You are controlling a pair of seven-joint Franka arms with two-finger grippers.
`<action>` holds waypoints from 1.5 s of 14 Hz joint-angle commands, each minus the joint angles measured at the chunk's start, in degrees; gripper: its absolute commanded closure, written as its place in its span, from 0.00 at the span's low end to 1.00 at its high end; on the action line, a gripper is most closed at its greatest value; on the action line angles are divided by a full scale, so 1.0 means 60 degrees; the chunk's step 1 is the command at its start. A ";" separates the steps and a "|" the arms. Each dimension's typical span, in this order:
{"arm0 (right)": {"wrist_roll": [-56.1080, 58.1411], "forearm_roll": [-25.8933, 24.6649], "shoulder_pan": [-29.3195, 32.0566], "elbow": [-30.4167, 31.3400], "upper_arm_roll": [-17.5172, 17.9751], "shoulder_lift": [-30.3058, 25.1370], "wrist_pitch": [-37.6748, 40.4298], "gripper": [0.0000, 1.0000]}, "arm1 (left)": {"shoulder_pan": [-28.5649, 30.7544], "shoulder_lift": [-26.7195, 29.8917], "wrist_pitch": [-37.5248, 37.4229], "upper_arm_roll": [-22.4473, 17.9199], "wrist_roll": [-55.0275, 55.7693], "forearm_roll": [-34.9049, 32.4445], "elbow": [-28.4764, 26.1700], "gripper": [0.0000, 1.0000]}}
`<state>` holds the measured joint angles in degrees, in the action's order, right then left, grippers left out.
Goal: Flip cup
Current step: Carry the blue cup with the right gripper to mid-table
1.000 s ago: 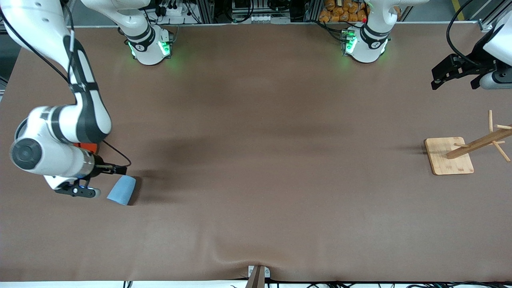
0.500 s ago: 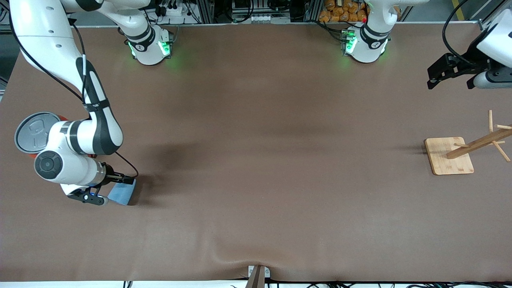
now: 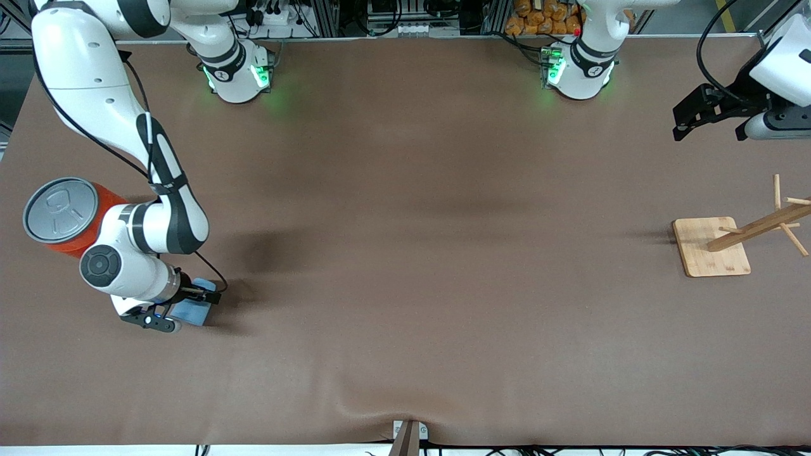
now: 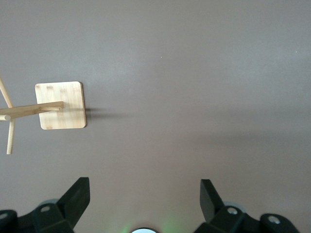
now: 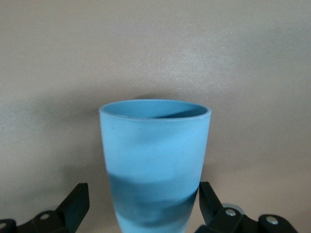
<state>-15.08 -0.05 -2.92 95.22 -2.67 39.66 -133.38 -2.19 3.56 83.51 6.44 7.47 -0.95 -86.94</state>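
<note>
Brown cloth-covered table [image 3: 405, 253] carries few things. Large orange cylindrical can with grey lid [image 3: 60, 212] stands at the right arm's end, at about 10 o'clock from the small light-blue tapered plastic cup [image 3: 196, 310] and close to it; the right arm's forearm crosses between them in the front view. Wooden peg rack on a square bamboo base [image 3: 713, 247] stands well apart, toward the left arm's end of the table.

Cup lies on its side on the cloth, nearer the front camera than the can. Right gripper [image 3: 184, 307] sits low over it, fingers spread wide to either side of the cup's narrow end, not pinching.

Right wrist view gives what the front view hides: cup's rim [image 5: 155, 109] points away from the wrist, darker blue inside just visible, left black fingertip [image 5: 75, 201] apart from the cup wall, right one meeting the cup's edge in view.

Left gripper [image 3: 709, 117] hangs high over the table at 12 o'clock from the rack, waiting, fingers spread, nothing between them. Left wrist view shows the rack base [image 4: 60, 105] and bare cloth.

No readable writing; the can lid bears only a moulded outline.
</note>
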 commanded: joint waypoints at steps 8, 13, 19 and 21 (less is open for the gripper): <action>0.0067 -0.0080 -0.0347 -0.0035 0.0065 -0.0134 -0.0124 0.31 | -0.0060 -0.0036 -0.0119 0.0186 0.0073 -0.0033 0.0090 0.00; 0.0183 -0.0269 -0.1810 -0.0035 0.0050 -0.1378 0.0710 0.30 | -0.0060 -0.0036 -0.0133 0.0186 0.0073 0.0099 0.0090 0.00; 0.3490 -0.0988 -0.3232 -0.0372 0.0094 -0.1556 0.0769 0.30 | -0.0074 -0.0036 -0.0134 0.0186 0.0058 0.0099 0.0105 0.00; 0.4384 -0.1003 -0.3832 -0.0372 0.0094 -0.1542 0.0726 0.30 | -0.0016 -0.0036 -0.0134 0.0186 0.0000 0.0099 0.0119 0.00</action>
<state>6.39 -4.75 -22.87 93.22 -1.70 30.66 -128.88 -2.61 3.51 83.46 7.40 7.47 -0.73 -87.09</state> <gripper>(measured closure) 0.238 0.000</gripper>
